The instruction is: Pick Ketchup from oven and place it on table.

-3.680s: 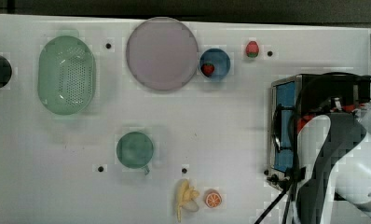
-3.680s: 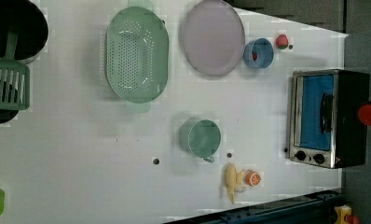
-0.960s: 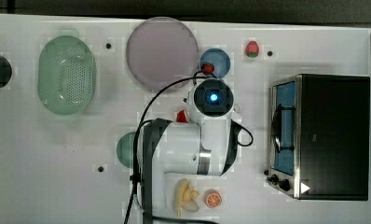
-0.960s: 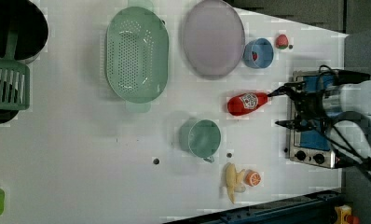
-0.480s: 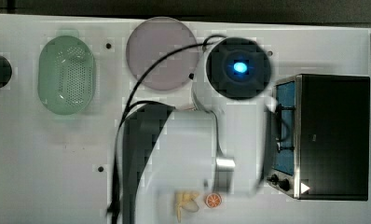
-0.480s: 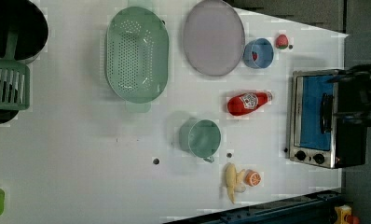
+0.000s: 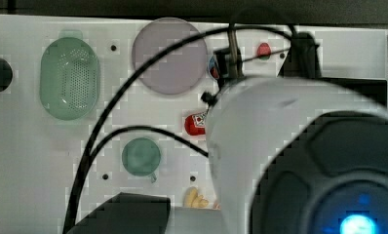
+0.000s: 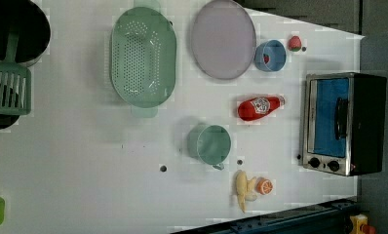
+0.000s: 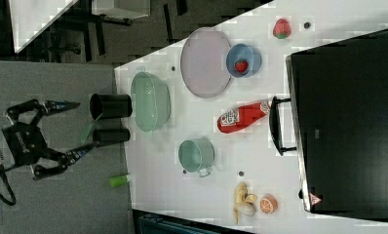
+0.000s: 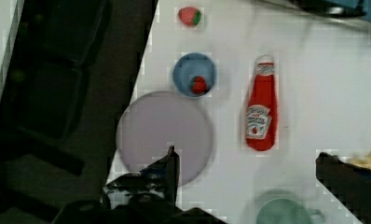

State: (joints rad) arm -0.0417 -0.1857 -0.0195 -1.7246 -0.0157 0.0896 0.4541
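Ketchup [image 8: 259,107] lies flat on the worktop [image 8: 85,170], just beside the closed oven [image 8: 345,123], cap end toward its door. Gripper [image 9: 60,132] spread wide, empty, well clear of the bottle; placement looks finished.

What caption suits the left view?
Ketchup lies on its side on the white table, between the oven and a green cup.

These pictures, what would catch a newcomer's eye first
The red Ketchup lying on its side on the white table, between the purple plate and the oven, cap toward the oven. In the top view the arm looms large over the table. In the right view the gripper hangs open, off the table.
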